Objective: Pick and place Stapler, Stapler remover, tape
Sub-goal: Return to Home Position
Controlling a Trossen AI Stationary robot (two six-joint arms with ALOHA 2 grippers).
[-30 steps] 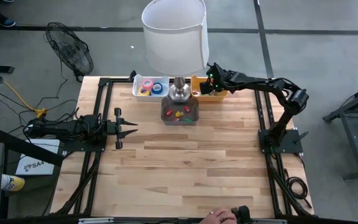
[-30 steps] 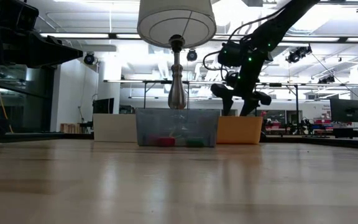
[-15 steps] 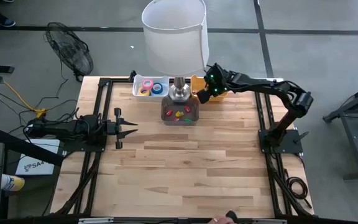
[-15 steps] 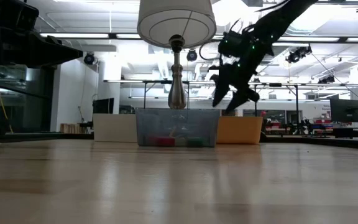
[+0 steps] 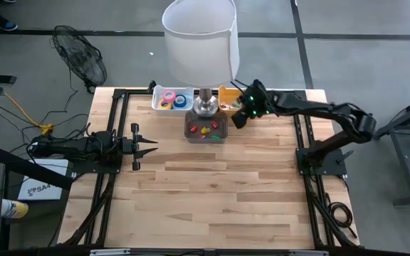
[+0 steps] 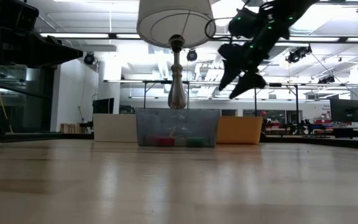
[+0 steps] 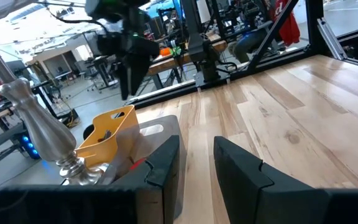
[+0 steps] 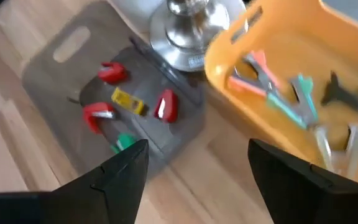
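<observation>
Now, your right gripper (image 5: 238,118): released, empty, raised beside yellow bin (image 5: 226,94), one o'clock.
Left gripper (image 5: 150,147): released, nine o'clock.
Writing: floor sheet (image 5: 37,188), unreadable.

Lamp (image 5: 199,39): white shade, silvery stem, standing mid-way along the table's far edge.
Table (image 5: 212,192): pale wood planks, black rails down both sides.
Fan (image 5: 80,62): dark, on the floor off the far-left corner.
Cable (image 5: 20,107): yellow, possibly an extension lead, on the floor.
</observation>
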